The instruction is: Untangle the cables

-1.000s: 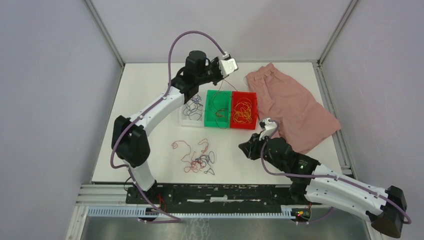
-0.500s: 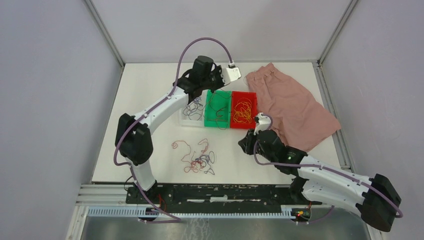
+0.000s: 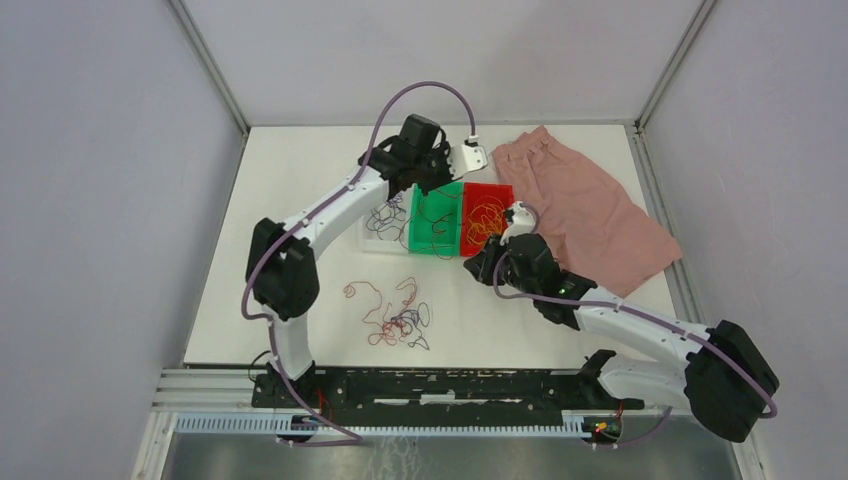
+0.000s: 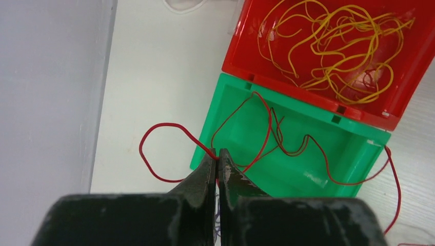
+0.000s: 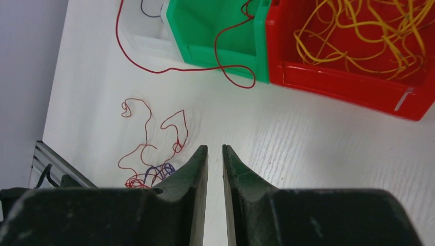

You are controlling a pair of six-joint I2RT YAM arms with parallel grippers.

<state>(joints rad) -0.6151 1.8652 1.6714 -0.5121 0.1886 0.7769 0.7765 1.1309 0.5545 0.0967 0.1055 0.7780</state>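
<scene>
- The left gripper (image 4: 218,154), its fingers pressed together, pinched a red wire (image 4: 165,124) just over the near rim of the green bin (image 4: 354,154)
- From the pinch, the wire looped out over the white table (image 4: 154,61) to the left of the fingertips; to their right it curled across the green bin's floor and spilled over its right-hand wall
- Straight ahead of that gripper, touching the far side of the green bin, the red bin (image 4: 410,77) held a heap of yellow wires (image 4: 333,46)
- The right gripper (image 5: 214,148) hovered over bare table, its fingers a narrow slit apart with nothing between them
- Ahead of it stood the green and red bins side by side, with a clear bin (image 5: 149,31) further to its left; a red strand (image 5: 164,72) trailed from the green bin onto the table
- Low and to the left of the right gripper's fingertips lay the tangle (image 5: 151,174) of red and purple wires, one curly red length reaching up out of the knot
- A pink cloth (image 3: 585,215) lay crumpled to the right of both grippers, just beside the red bin
</scene>
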